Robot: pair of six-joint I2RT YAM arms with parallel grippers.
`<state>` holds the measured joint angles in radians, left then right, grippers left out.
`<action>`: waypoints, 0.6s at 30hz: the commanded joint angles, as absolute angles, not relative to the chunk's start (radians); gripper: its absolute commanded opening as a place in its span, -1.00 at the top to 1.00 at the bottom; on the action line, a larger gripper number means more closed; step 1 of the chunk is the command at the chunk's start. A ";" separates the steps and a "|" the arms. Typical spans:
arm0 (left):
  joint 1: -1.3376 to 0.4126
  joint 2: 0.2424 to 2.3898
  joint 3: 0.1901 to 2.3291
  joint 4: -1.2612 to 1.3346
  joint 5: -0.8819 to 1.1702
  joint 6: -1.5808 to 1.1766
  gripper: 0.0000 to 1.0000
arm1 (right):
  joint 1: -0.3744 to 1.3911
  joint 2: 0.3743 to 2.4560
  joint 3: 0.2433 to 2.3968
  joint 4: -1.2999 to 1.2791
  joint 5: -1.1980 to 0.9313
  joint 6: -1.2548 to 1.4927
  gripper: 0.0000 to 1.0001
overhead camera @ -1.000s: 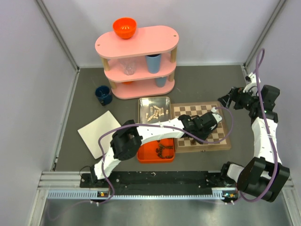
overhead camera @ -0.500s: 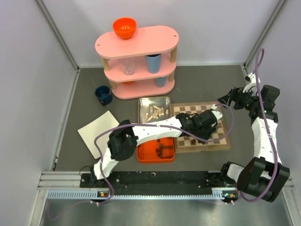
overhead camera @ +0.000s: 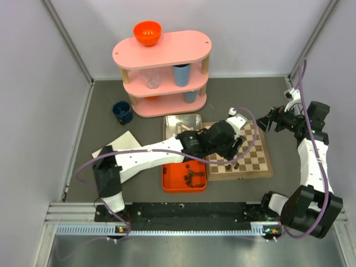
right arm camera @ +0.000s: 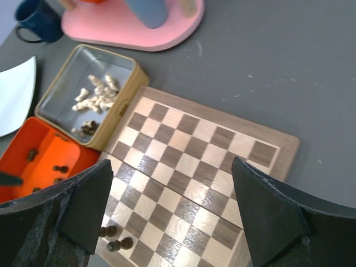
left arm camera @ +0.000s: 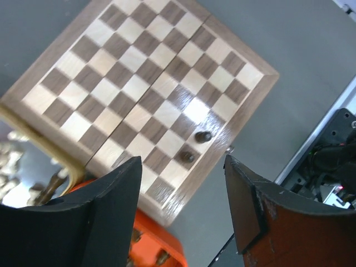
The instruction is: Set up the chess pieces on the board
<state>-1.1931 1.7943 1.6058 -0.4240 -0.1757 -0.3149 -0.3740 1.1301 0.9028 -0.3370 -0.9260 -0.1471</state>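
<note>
Black fingers of the left gripper (left arm camera: 182, 167) stand spread with nothing between them. That is wider than a second ago, when they sat closer together, low over the right part of the board (left arm camera: 139, 72). Since then the gripper has lifted and drawn back towards the board's left half, and the arm's elbow has swung out to the left over the white sheet (overhead camera: 118, 143). Below the spread fingers, two dark pieces (left arm camera: 203, 136) stand upright side by side on squares by the board's near edge, clear of both fingers. Just off the board's left side, the orange tray (overhead camera: 172, 182) holds other dark pieces (overhead camera: 192, 177). The silver tin (overhead camera: 181, 119) behind it holds the cream pieces (right arm camera: 95, 95). The right gripper (right arm camera: 172, 164) hovers spread and empty near the board's far right corner, much as before.
</note>
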 commanded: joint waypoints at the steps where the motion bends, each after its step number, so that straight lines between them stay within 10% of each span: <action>1: -1.151 1.607 1.464 -0.322 -0.253 -0.310 -0.34 | -0.379 1.141 0.922 -0.397 -1.136 -0.305 -0.72; 18: -0.799 0.918 0.819 -0.277 -0.156 -0.350 -0.73 | -0.114 1.118 0.908 -0.580 -1.263 -0.678 -0.66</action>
<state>-0.8318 1.0016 0.8612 -0.2619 -0.1837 -0.3519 -0.2577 1.1404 0.8963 -0.5529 -1.2362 -0.5472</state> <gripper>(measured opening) 0.865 0.829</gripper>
